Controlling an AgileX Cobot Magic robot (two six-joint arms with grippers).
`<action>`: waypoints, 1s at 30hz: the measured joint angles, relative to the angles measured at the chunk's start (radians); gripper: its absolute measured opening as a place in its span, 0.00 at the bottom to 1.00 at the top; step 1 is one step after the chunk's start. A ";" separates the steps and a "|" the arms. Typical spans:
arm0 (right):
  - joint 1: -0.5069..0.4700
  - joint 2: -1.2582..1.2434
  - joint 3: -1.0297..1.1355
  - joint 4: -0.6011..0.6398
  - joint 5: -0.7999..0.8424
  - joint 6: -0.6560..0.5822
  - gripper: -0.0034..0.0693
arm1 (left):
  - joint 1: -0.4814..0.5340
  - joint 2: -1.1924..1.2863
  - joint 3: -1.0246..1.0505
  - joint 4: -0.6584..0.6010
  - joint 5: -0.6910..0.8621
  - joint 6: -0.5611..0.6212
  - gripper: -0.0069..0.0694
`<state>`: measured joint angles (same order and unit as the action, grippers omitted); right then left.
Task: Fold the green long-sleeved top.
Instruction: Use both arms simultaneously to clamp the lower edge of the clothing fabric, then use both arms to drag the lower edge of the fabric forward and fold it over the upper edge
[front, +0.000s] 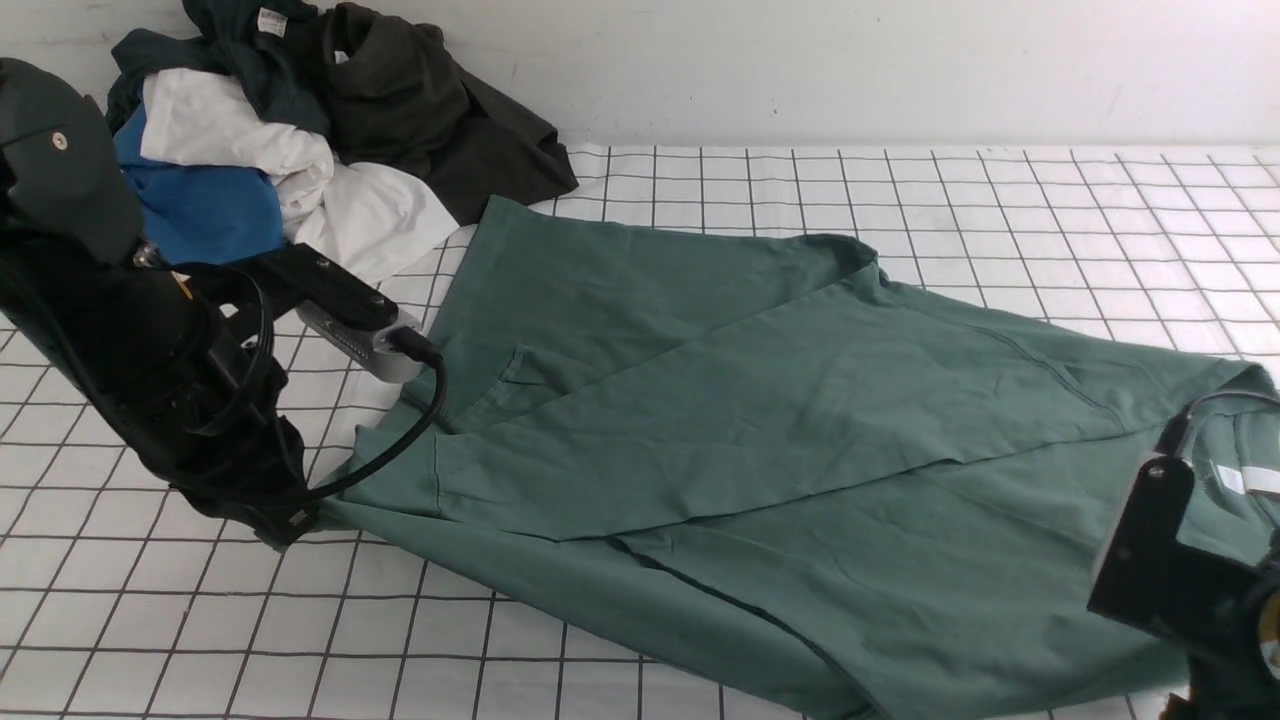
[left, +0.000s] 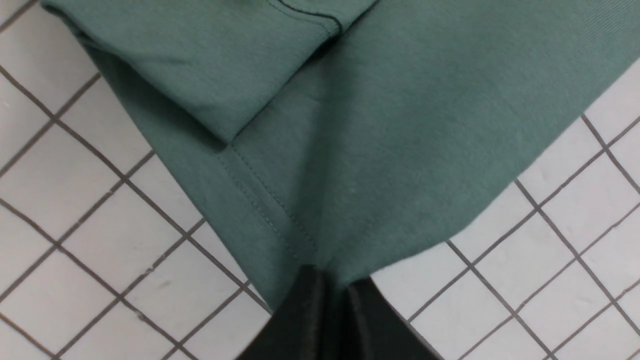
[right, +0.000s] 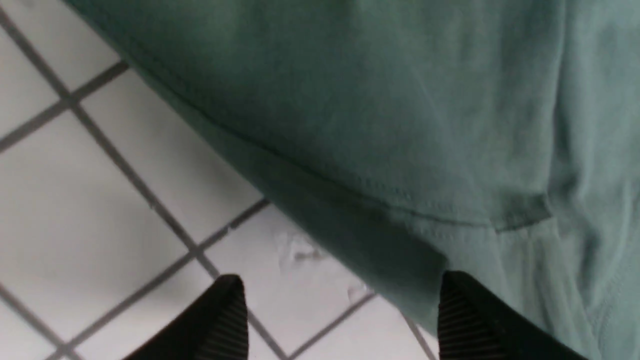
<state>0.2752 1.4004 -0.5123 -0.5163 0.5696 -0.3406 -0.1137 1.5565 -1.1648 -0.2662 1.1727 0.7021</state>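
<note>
Over checked tabletop (front: 900, 190), raised left pincer (left: 334, 280) clamps green long-sleeved top (front: 750, 400); right pincer (right: 340, 282) gapes at its hem.

The clothes pile (front: 300, 130) blocks the far-left corner. The gridded table (front: 1000, 200) lies open at far right and along the near-left edge. The green top (front: 750, 400) spans the centre; clearance at its right end is unclear.
</note>
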 joint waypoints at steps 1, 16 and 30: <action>0.000 0.026 0.000 -0.022 -0.018 0.018 0.60 | 0.000 0.000 0.000 0.000 0.000 0.002 0.10; 0.002 -0.058 -0.128 -0.254 0.220 0.492 0.04 | 0.001 -0.153 0.003 -0.012 0.004 -0.142 0.10; -0.201 0.142 -0.493 -0.278 -0.093 0.392 0.04 | 0.000 0.002 -0.146 -0.015 -0.592 -0.303 0.10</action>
<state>0.0740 1.5424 -1.0052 -0.7944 0.4769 0.0517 -0.1133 1.5588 -1.3106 -0.2815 0.5803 0.3990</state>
